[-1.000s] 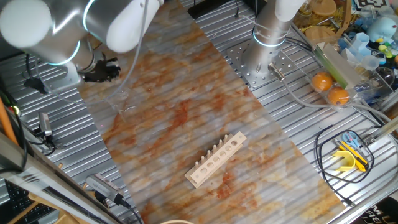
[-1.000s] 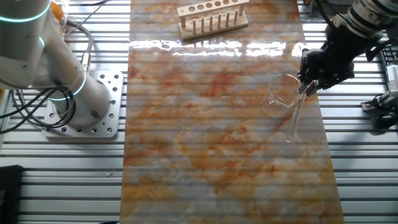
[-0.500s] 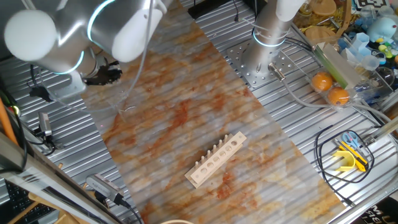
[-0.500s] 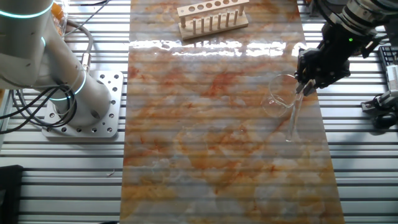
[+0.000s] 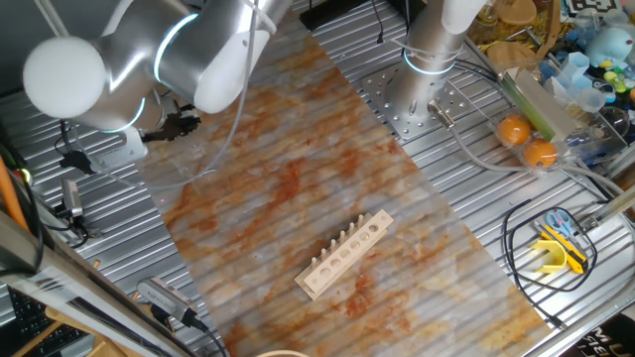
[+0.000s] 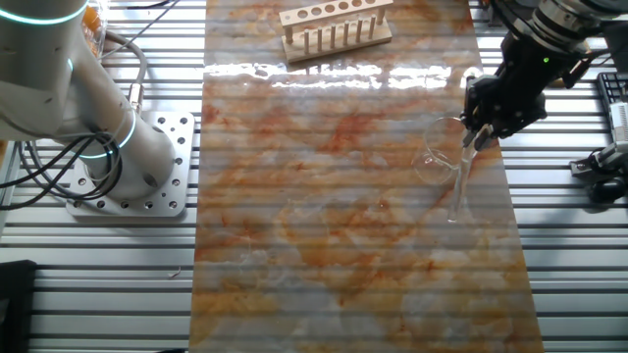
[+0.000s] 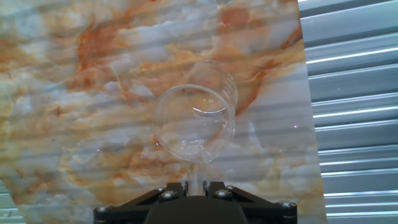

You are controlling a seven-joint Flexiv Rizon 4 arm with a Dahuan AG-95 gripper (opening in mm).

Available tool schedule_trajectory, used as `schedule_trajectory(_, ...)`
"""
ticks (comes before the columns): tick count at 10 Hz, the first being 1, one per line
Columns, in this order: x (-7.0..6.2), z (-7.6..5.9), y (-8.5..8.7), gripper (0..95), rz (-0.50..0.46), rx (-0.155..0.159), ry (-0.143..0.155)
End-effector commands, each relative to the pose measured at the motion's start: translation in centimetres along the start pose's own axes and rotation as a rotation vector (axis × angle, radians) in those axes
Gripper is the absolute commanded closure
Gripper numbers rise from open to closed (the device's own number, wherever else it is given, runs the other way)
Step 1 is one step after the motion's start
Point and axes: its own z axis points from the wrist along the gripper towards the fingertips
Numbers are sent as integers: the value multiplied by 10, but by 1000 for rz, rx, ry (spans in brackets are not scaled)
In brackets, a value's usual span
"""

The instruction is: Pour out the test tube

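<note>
The gripper [image 6: 479, 132] pinches the test tube [image 6: 459, 181] near one end, its black fingers pressed onto the thin glass. In the other fixed view the tube hangs down and slightly aslant from the fingers, its free end low over the marbled mat [image 6: 334, 245], right beside the beaker [image 6: 439, 152]. The hand view looks straight along the fingers: the tube [image 7: 194, 177] runs forward from between them and meets the beaker's round rim [image 7: 196, 121], so the mouth of the tube is apparently being lined up with the beaker as the vessel to catch the contents (whether the tube's tip is over the rim, inside it or just alongside cannot be told, the glass being so clear).

Holding the tube near its end leaves the whole length free to tilt. The wooden rack [image 6: 336, 26] stands well apart at the far edge of the mat, with no tube visible in it. No liquid can be made out in either vessel. The pour seems close at hand, not finished.
</note>
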Motion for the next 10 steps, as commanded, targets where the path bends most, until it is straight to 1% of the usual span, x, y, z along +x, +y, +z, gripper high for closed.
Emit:
schedule_trajectory(1,1,2,2,950,7,6,4)
schedule_trajectory(3,1,2,2,950,4,7,14)
schedule_trajectory(8,0,2,2,950,25,7,15)
schedule_trajectory(9,-2,3,2,950,23,8,29)
schedule_trajectory(10,-2,3,2,950,24,8,32)
